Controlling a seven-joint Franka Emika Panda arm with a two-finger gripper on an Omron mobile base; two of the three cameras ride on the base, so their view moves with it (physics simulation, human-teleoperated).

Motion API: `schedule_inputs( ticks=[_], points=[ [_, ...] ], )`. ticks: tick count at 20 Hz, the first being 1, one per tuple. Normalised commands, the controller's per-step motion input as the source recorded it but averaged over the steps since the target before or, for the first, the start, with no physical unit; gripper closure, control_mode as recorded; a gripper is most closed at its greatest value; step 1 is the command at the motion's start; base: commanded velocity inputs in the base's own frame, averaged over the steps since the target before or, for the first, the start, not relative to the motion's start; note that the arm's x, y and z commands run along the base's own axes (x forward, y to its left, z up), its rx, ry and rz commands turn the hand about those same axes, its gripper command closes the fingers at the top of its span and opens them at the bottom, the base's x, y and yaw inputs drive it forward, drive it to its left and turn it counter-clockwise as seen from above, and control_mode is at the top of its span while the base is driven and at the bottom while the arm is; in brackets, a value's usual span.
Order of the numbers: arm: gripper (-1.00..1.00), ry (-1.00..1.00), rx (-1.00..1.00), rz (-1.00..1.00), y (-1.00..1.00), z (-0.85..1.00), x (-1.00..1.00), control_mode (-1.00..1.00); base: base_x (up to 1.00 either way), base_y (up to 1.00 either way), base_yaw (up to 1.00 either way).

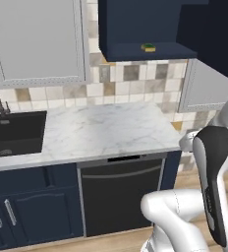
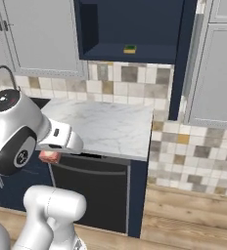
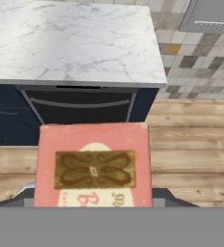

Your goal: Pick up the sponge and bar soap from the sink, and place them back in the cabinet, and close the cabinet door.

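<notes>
Hand view, bar soap (image 3: pixel 93 171) flat in closed jaws, printed face toward camera

The counter (image 1: pixel 106 133) looks like polished white marble with grey veins. The floor (image 3: pixel 191 159) is pale wood planking. The bar soap (image 3: pixel 92 169) has a matt pink paper-like face. The cabinet (image 1: pixel 135 29) is smooth, matt navy.

One sponge (image 1: pixel 148 47), one bar soap (image 3: pixel 93 171), one sink (image 1: pixel 15 133), one open navy cabinet (image 1: pixel 135 29).
</notes>
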Motion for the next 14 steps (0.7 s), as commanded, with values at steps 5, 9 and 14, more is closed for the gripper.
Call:
schedule_inputs(
  ticks=[5, 9, 14],
  points=[
    [1.0, 0.0, 0.0, 0.0, 0.0, 0.0, 0.0, 1.0, 0.09, -0.12, 0.0],
    [1.0, 0.0, 0.0, 0.0, 0.0, 0.0, 0.0, 1.0, 0.22, -0.13, 0.0],
    [1.0, 0.0, 0.0, 0.0, 0.0, 0.0, 0.0, 1.0, 0.22, -0.23, 0.0]
  ],
)
